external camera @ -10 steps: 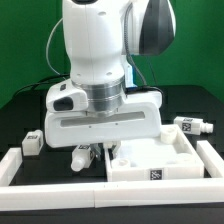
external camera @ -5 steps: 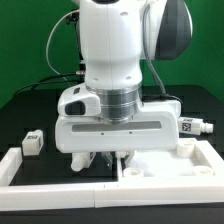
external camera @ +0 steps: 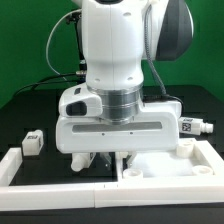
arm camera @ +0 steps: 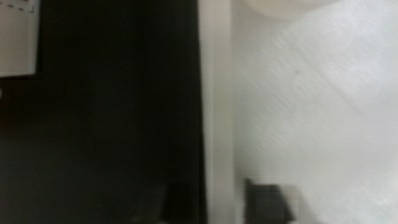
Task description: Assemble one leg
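Arm: the white Panda arm fills the centre of the exterior view, from the top edge down to the lower middle.
Gripper: the gripper hangs low at the lower centre, astride the left wall of the tabletop. Its wide white housing hides most of the fingers.
Gripper state: cannot be told, released or clenched. The exterior view shows only parts of the grey fingers under the housing, and the wrist view shows only blurred dark shapes at one edge.
Leg: one leg lies on its side at the right middle of the exterior view, tag facing the camera, just beyond the tabletop's far right corner and apart from the gripper.
Second leg: a second leg rests at the left middle on the bench, well apart from the gripper.
Tabletop: the white tray-like tabletop occupies the lower right.
Rail: a white rail runs along the lower left.
Wrist view: black bench beside a pale tabletop surface. The detail is blurred.
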Tool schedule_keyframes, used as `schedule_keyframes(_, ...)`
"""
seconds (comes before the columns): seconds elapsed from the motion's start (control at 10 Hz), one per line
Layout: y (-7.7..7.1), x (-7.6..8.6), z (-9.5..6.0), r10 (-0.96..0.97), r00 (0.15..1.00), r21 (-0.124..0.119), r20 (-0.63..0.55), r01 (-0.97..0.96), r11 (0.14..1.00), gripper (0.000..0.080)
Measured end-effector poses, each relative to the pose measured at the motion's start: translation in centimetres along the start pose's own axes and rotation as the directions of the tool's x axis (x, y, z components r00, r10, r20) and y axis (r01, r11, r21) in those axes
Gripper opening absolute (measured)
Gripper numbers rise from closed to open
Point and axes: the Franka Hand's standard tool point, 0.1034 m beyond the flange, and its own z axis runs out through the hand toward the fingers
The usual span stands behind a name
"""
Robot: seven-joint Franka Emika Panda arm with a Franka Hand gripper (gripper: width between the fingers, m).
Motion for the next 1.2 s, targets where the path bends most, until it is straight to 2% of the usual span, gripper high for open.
schedule_keyframes(0.1, 0.0, 0.0, 0.0, 0.000, 1.000, 0.000, 0.000, 0.000, 1.000, 0.0271)
schedule_keyframes(0.2, 0.0, -0.2, -0.3, -0.007, 1.000, 0.003, 0.006, 0.007, 1.000, 0.0271)
schedule_keyframes(0.3, 0.2, -1.0, -2.0, -0.025, 1.000, 0.009, 0.016, 0.025, 1.000, 0.0466)
schedule_keyframes(0.4, 0.6, -2.5, -3.9, -0.034, 0.999, 0.013, 0.023, 0.034, 0.999, 0.0586)
schedule_keyframes(0.5, 1.2, -3.9, -5.3, -0.039, 0.998, 0.015, 0.040, 0.039, 0.999, 0.0630)
schedule_keyframes(0.6, 1.5, -4.8, -6.3, -0.038, 0.998, 0.016, 0.041, 0.037, 0.999, 0.0630)
schedule_keyframes(0.9, 1.4, -4.8, -5.6, -0.041, 0.998, 0.016, 0.050, 0.040, 0.999, 0.0649)
schedule_keyframes(1.0, 1.9, -5.1, -5.3, -0.061, 0.997, 0.017, 0.053, 0.060, 0.998, 0.0648)
schedule_keyframes(1.1, 4.2, -6.5, -4.5, -0.093, 0.993, 0.020, 0.068, 0.092, 0.996, 0.0648)
schedule_keyframes(1.2, 6.8, -7.6, -4.7, -0.092, 0.993, 0.015, 0.076, 0.091, 0.996, 0.0648)
